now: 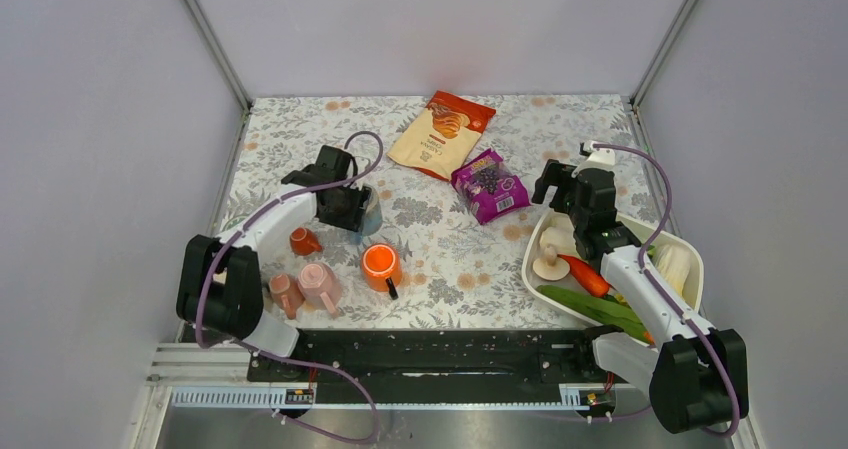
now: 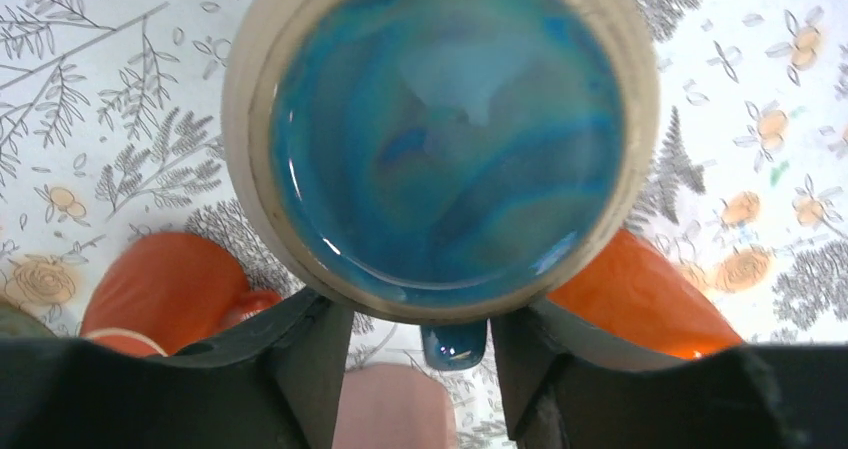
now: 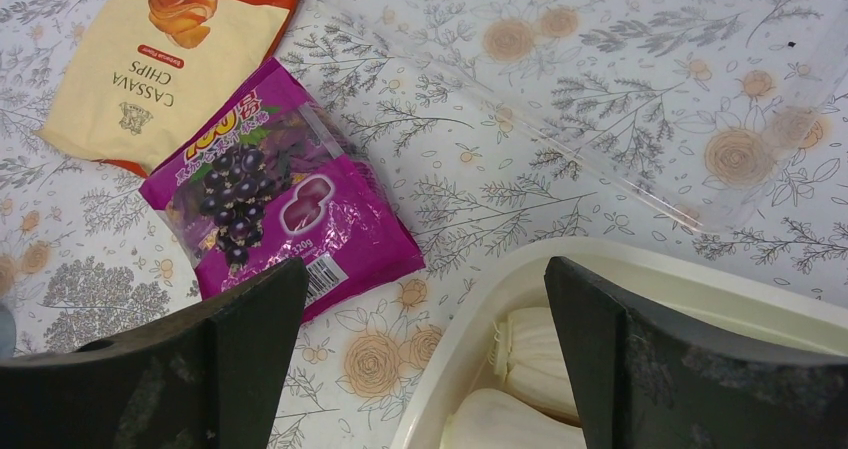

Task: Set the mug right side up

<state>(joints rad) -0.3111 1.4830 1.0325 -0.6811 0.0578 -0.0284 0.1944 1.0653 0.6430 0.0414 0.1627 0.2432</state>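
The blue mug [image 2: 440,139] stands on the flowered table under my left gripper [image 2: 420,369]. A round glossy blue face ringed in cream points up at the wrist camera; I cannot tell whether it is the mouth or the base. Its blue handle [image 2: 455,341] lies between my two dark fingers [image 2: 310,369] with a gap on each side. The jaws are apart and grip nothing. In the top view the left gripper [image 1: 345,207] hides most of the mug [image 1: 372,216]. My right gripper [image 1: 560,184] is open and empty over the table, and the right wrist view [image 3: 425,349] shows it too.
A small orange cup [image 1: 304,240] on its side, two pink mugs [image 1: 320,284] and an upright orange mug [image 1: 381,265] are close in front of the left gripper. A chips bag [image 1: 440,134] and a purple packet [image 1: 490,184] lie mid-table. A cream tray [image 1: 690,254] of vegetables sits on the right.
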